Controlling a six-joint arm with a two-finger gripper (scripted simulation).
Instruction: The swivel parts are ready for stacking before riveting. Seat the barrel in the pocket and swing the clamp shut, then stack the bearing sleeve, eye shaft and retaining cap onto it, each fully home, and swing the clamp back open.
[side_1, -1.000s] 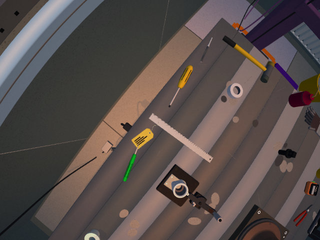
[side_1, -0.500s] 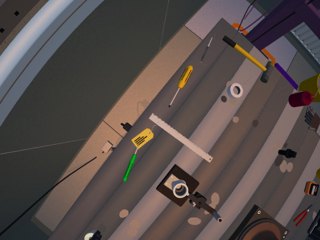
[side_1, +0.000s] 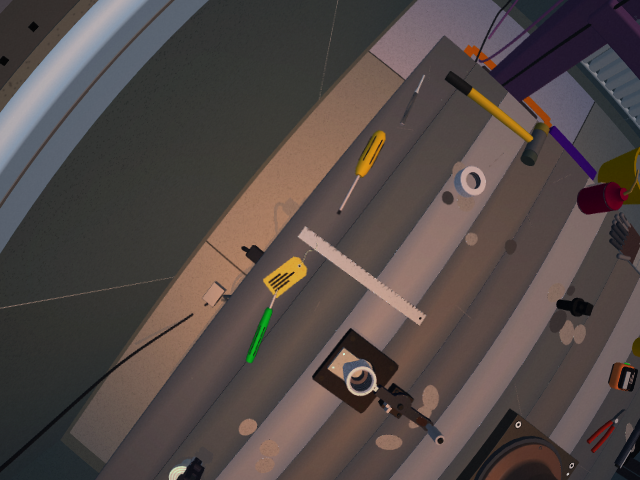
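Observation:
The gripper is cut off by the bottom edge of the side camera's view, and its dark fingers stand around a pale ring-shaped part, also mostly hidden. The grey barrel stands upright in the pocket of the dark square fixture. The clamp lies against the barrel's side, its handle pointing away toward the lower right. A white sleeve-like ring lies further up the bench. A small black part lies on the right. The gripper is open and holds nothing.
A steel ruler lies just above the fixture. A green screwdriver, yellow tag, yellow screwdriver and hammer lie about the bench. A tape measure and red pliers lie on the right.

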